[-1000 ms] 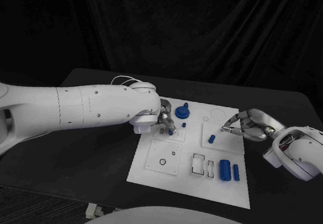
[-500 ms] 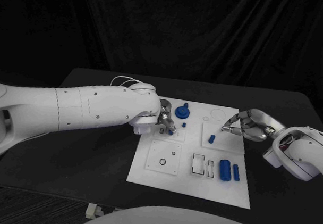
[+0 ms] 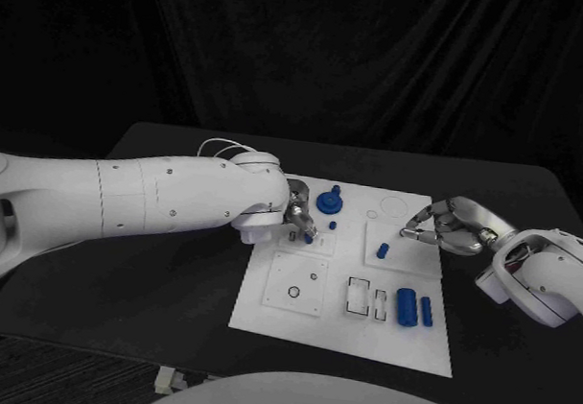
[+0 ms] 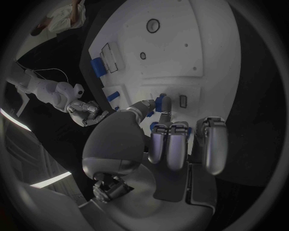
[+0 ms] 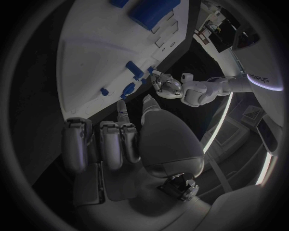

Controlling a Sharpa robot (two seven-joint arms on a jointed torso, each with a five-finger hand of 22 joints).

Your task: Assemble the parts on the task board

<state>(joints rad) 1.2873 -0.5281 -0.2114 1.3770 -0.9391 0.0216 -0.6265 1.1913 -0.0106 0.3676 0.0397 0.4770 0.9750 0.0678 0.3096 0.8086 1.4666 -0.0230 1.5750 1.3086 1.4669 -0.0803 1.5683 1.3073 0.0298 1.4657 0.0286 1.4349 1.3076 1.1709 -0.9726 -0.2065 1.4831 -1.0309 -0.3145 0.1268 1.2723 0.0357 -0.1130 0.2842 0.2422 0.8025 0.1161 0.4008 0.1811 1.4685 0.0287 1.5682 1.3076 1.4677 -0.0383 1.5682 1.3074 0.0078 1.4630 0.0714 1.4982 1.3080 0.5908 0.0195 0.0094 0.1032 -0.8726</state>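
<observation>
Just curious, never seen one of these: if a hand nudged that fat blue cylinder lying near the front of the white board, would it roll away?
Probably. The fat blue cylinder lies on its rounded side on the task board, so a sideways nudge would likely roll it. It looks like stiff, light plastic. The slimmer blue peg alongside might stop it.

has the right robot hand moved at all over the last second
No. The right robot hand sits at the same spot over the task board's right edge, beside the small blue part.

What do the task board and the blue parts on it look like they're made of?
Task board: probably matte white plastic, with an even surface, no glare and crisp cut-out recesses. Blue parts: likely moulded or printed plastic, uniform in colour with a dull finish. Neither material is certain.
</observation>
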